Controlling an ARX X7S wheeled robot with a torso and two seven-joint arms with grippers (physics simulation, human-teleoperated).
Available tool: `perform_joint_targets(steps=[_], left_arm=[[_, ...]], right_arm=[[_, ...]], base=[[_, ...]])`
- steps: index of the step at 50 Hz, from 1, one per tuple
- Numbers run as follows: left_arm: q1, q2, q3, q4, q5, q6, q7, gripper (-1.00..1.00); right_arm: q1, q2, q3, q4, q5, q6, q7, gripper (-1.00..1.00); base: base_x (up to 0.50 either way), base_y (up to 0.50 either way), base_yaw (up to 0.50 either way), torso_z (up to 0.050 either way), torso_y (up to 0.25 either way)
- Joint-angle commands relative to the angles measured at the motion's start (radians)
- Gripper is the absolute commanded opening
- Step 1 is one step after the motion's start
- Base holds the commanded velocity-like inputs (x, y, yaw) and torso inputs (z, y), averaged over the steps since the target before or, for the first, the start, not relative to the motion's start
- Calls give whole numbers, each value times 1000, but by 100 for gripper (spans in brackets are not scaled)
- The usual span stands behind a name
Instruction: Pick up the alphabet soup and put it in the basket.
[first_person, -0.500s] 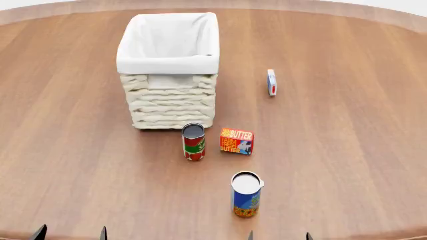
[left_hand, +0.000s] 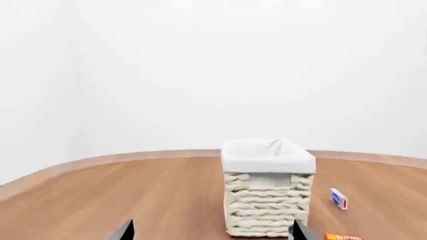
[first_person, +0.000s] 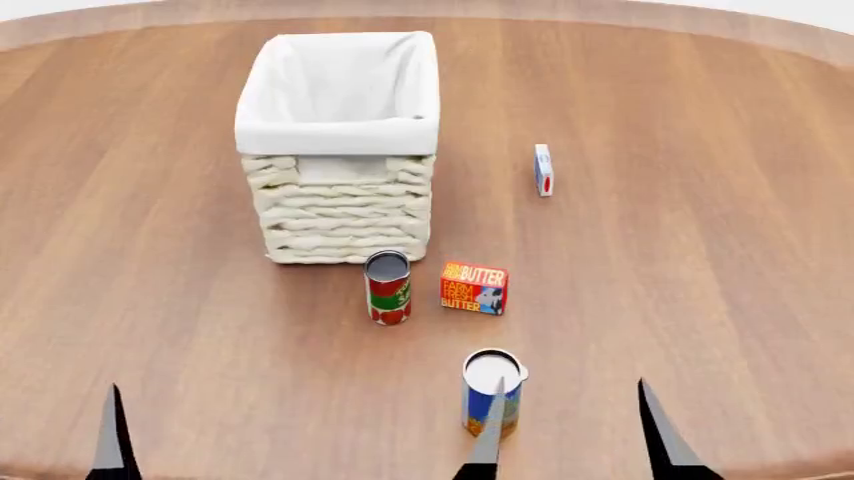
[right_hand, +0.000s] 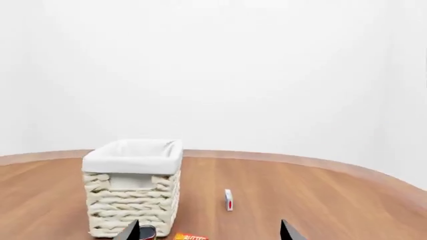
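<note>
The alphabet soup (first_person: 491, 392) stands upright at the lower centre of the head view, blue label showing, silver lid up, alone on the wooden table (first_person: 694, 280). Nothing holds it. The right gripper (first_person: 574, 440) sits at the bottom right of the frame with its fingers spread wide and empty; the inner finger's dark tip crosses in front of the can, while the other stands off to the right. That reads as a line-up for a side grasp, though contact cannot be told from here.

At the lower left, the left gripper (first_person: 114, 445) shows only one dark finger in the head view. In the left wrist view both tips appear at the bottom edge, wide apart, gripping nothing.

Up in the upper left-centre sits the basket (first_person: 340, 150), tall, with the white lining folded over its rim and its mouth open upward. It looks ready to take a drop from above.

Between can and basket, two obstacles stand: the red-and-green can (first_person: 387, 285) just in front of the basket's near wall, and the butter box (first_person: 474, 287) right beside it. The small white box (first_person: 543, 168) lies well off to the right.

Bare wood lies on both sides of the soup. The carry probably has to rise high to clear that can and the basket rim.
</note>
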Motion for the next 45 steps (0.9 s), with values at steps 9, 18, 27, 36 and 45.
perform_joint_targets(steps=[9,18,27,36,45], left_arm=[[60,-34,-4,250,-34,-98,-46,100],[63,-49,10,266,-38,-105,-58,100],[62,-59,17,268,-40,-108,-73,100],[59,-69,24,269,-43,-113,-84,100],[57,-77,32,262,-47,-116,-95,100]], right_arm=[[-20,26,-32,-204,52,87,38,100],[-19,38,-42,-207,66,93,51,100],[-16,49,-52,-203,76,98,65,100],[-13,60,-63,-195,83,93,81,100],[-20,66,-66,-185,103,53,88,100]], base=[[382,0,0,0,0],[500,0,0,0,0],[500,0,0,0,0],[500,0,0,0,0],[500,0,0,0,0]])
